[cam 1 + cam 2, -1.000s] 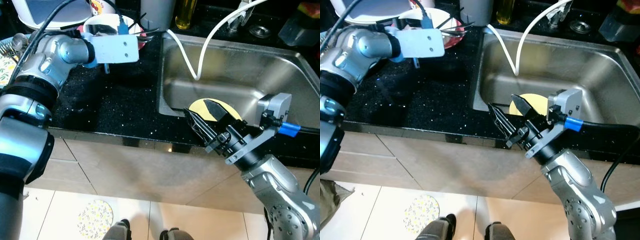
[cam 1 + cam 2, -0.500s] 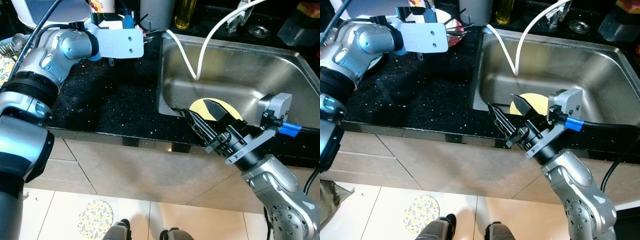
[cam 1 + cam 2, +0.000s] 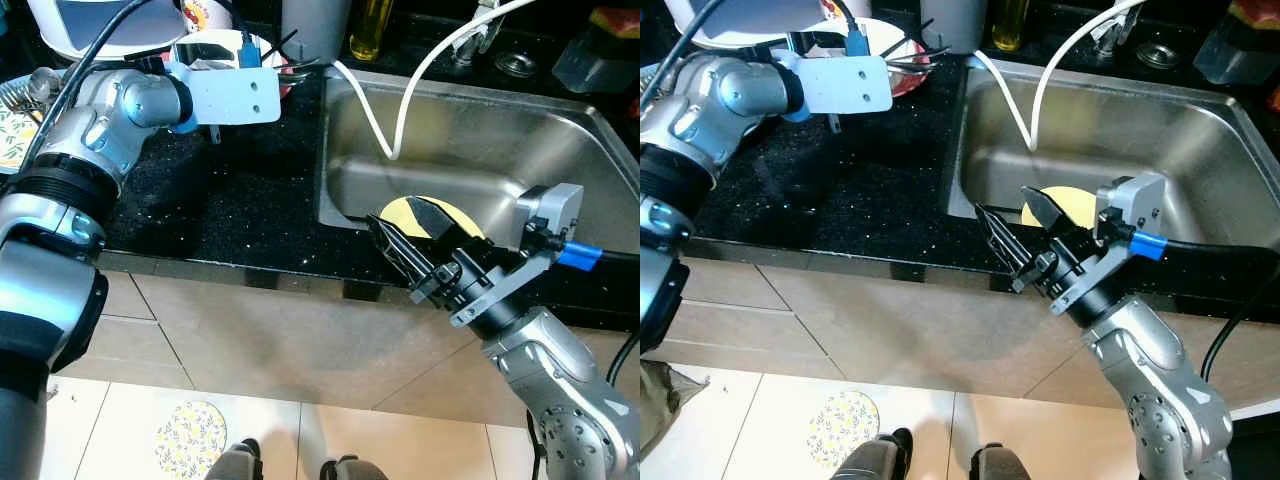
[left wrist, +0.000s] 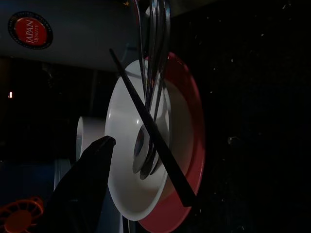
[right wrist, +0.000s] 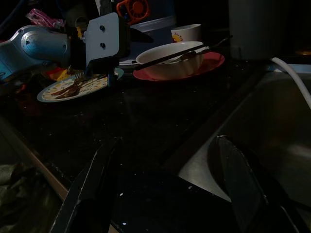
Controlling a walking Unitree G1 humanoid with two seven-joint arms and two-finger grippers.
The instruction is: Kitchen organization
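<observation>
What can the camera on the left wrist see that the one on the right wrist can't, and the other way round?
The left wrist view looks closely down on the spoons lying in the bowl and a round red sticker on a pale appliance. The right wrist view takes in the sink, a white hose, a patterned plate with forks, a cup, the left arm and the open right gripper. Both share the white bowl on the red plate, the black chopstick across it, and the dark counter.

Sink (image 3: 600, 150) brushed steel; counter (image 3: 230, 200) glossy black speckled stone; bowl (image 4: 124, 160) glazed white.
</observation>
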